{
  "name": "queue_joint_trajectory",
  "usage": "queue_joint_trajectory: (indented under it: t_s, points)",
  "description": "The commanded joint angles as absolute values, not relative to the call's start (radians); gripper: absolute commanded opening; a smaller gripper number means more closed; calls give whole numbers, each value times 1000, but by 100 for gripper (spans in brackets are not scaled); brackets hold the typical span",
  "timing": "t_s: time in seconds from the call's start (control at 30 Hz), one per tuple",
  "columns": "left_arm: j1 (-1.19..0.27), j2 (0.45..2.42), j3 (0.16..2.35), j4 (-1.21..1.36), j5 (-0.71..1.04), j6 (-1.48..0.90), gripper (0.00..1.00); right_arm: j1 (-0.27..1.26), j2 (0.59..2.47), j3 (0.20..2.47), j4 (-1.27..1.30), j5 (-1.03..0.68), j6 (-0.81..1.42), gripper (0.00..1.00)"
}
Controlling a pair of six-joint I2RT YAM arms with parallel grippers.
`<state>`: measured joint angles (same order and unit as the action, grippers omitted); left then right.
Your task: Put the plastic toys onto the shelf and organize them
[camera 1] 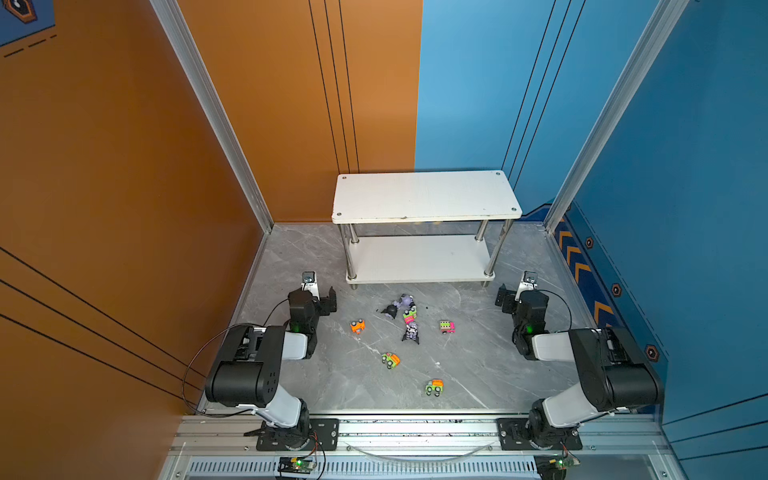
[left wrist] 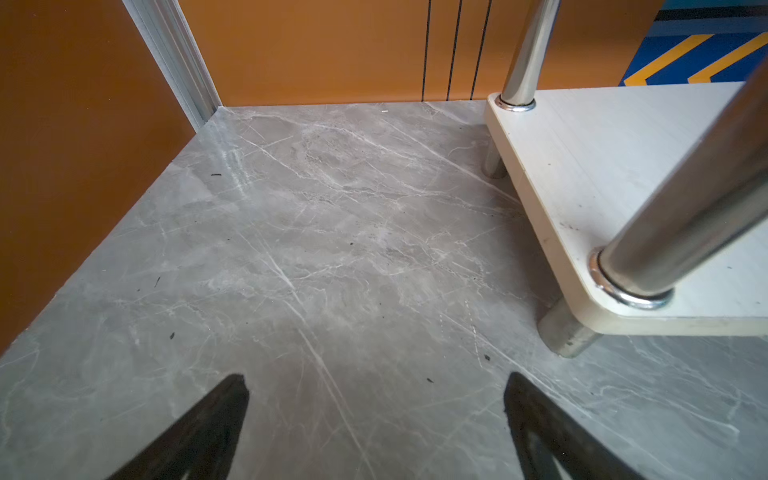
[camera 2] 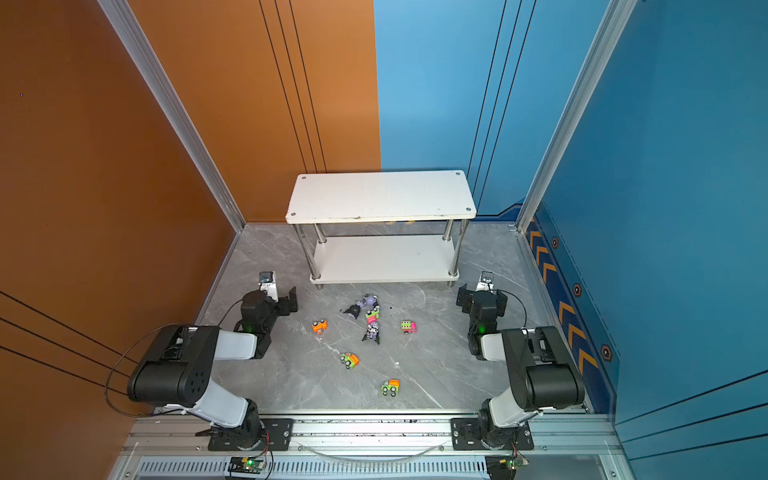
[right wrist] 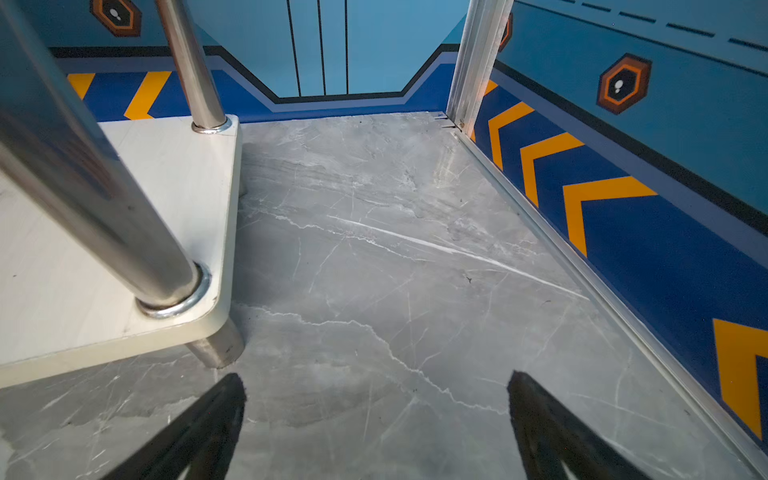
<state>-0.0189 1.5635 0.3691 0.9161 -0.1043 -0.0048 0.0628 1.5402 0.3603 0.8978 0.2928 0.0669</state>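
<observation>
1. Nearest the arm bases, a green-and-orange truck (camera 1: 434, 387) is seen alone on the tabletop (camera 1: 478, 365), with its long axis running roughly across the view. A second green truck (camera 1: 390, 360) is found a little farther in, turned on a slant.
2. Beyond these, an orange car (camera 1: 357, 326) is placed toward the left arm and a pink truck (camera 1: 447, 326) toward the right arm. A dark figurine (camera 1: 410, 333) is set between them. The orange car appears tipped, though this cannot be told for certain.
3. Just past that, a green-and-pink car (camera 1: 409, 313), a black figurine (camera 1: 390, 311) and a purple figurine (camera 1: 405, 300) are bunched together, touching or nearly so.
4. The left claw (left wrist: 376, 379) and the right claw (right wrist: 376, 376) are each spread wide, and nothing is held. Between the fingers only bare tabletop is seen, with a corner of the lower tier beside each claw.
5. Both claws are pointed toward the far wall, while every toy lies inward of them and toward the bases, so none is caught by a wrist camera. The orange car is judged the nearest pick for the left arm and the pink truck for the right. A turn inward is judged to be called for first.
6. Farthest off, the shelf (camera 1: 424, 195) is stood against the back wall, and no toy is carried on either tier.
</observation>
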Motion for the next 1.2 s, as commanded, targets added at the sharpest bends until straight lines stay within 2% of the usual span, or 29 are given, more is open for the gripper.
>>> queue_joint_trajectory:
  t_s: [0.0,1.17]
  points:
    - [-11,1560,384,904,-86,0,98,64,1531,370,888,306,77,100]
    - [-11,1555,381,906,-76,1,98,42,1528,362,894,267,91,100]
